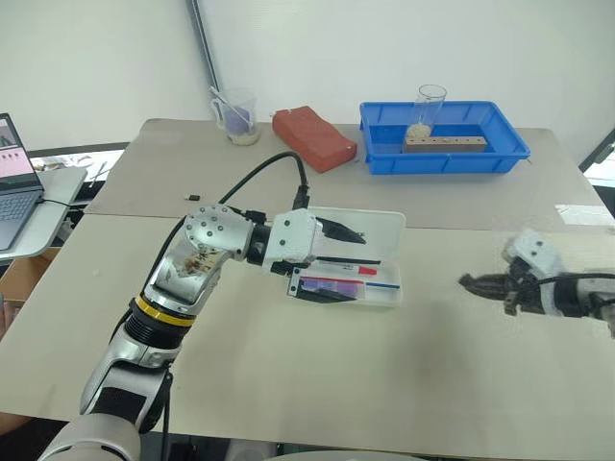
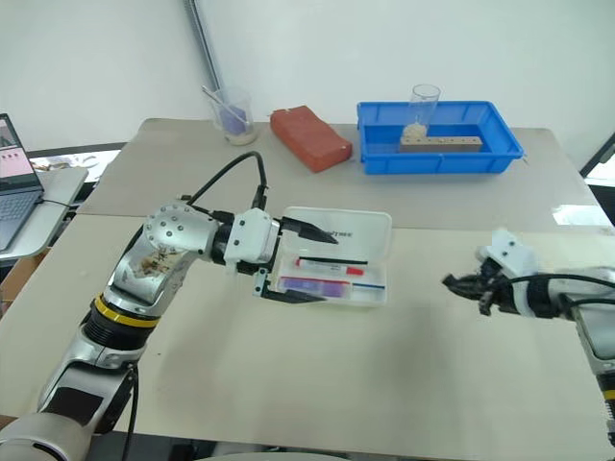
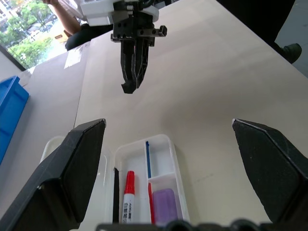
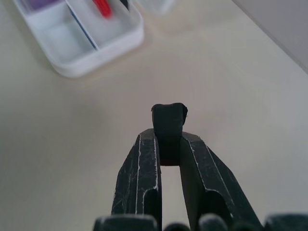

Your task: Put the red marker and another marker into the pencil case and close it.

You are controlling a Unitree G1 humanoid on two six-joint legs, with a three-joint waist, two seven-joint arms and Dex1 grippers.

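Pale beige tabletop (image 1: 317,375) made of two boards stretches before a white wall, with a laptop (image 1: 17,182) on a small side stand off to the robot's left. Near the middle lies the pencil case (image 1: 380,288), open, its frosted lid (image 1: 384,227) folded back flat toward the far side. Inside the tray the red marker (image 3: 128,195) lies lengthwise, red cap toward the right end, and the lavender highlighter (image 3: 164,204) sits in a compartment on the near side of it; a thin blue pen (image 3: 147,159) rests along a divider, and a thin black pen (image 1: 344,260) lies on the far side of the red marker.

At the case's left end hangs the left claw (image 1: 332,259), its two black fingers spread wide apart, one over the lid and one at the near edge of the tray, clamped on nothing. Neither finger touches the plastic.

Well to the right of the case, above bare tabletop, the right claw (image 1: 471,281) points toward the case with its fingers nearly closed; in its wrist view the two fingers (image 4: 139,178) pinch a small dark item at the tip.

Along the far edge stand a clear beaker (image 1: 237,115) holding a stick, a red brick-shaped block (image 1: 312,137), and a big blue tray (image 1: 509,149) that carries a wooden block (image 1: 444,144) with holes and a clear cup (image 1: 428,110).
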